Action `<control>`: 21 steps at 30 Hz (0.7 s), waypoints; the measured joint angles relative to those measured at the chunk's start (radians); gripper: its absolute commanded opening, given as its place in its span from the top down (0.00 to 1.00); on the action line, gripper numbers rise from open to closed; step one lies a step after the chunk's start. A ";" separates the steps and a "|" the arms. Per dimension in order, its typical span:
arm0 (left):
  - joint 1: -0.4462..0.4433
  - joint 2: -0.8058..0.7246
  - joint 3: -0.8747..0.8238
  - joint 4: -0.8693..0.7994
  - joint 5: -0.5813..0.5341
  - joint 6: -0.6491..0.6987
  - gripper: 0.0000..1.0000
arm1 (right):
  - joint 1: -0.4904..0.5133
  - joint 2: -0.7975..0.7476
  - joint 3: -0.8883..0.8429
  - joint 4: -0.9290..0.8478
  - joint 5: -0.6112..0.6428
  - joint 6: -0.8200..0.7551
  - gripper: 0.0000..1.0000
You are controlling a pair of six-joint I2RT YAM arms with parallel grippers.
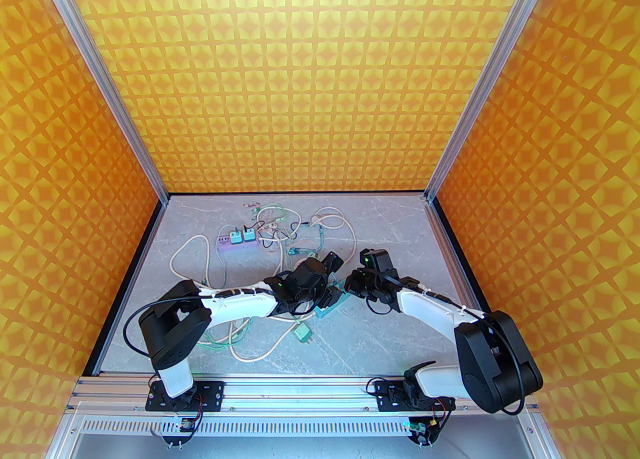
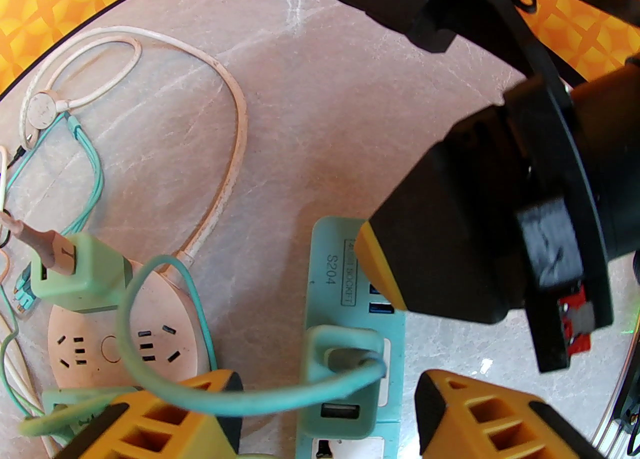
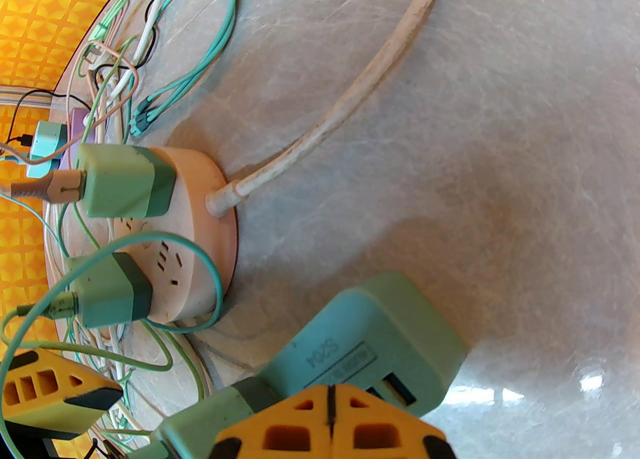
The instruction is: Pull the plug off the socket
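A teal power strip (image 2: pixel 350 257) marked S204 lies on the marble table, and a teal plug (image 2: pixel 336 397) with a looping teal cable sits in it. My left gripper (image 2: pixel 325 397) is open: one yellow finger stands on each side of the plug, with gaps to it. My right gripper (image 3: pixel 330 422) is shut, its yellow tips pressed together on the strip's end (image 3: pixel 375 342), with nothing between them. In the top view both grippers meet over the strip (image 1: pixel 330 308), left (image 1: pixel 327 297) and right (image 1: pixel 350 287).
A round pink socket (image 2: pixel 125 342) with two green chargers (image 3: pixel 120 182) sits just left of the strip, its thick white cord (image 3: pixel 350 102) trailing off. A purple strip (image 1: pixel 232 243) and tangled cables lie farther back. A loose green plug (image 1: pixel 303 334) lies near the front.
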 measured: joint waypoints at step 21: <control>0.005 0.099 0.036 -0.004 0.082 0.066 0.63 | -0.028 0.058 0.021 -0.002 -0.057 -0.024 1.00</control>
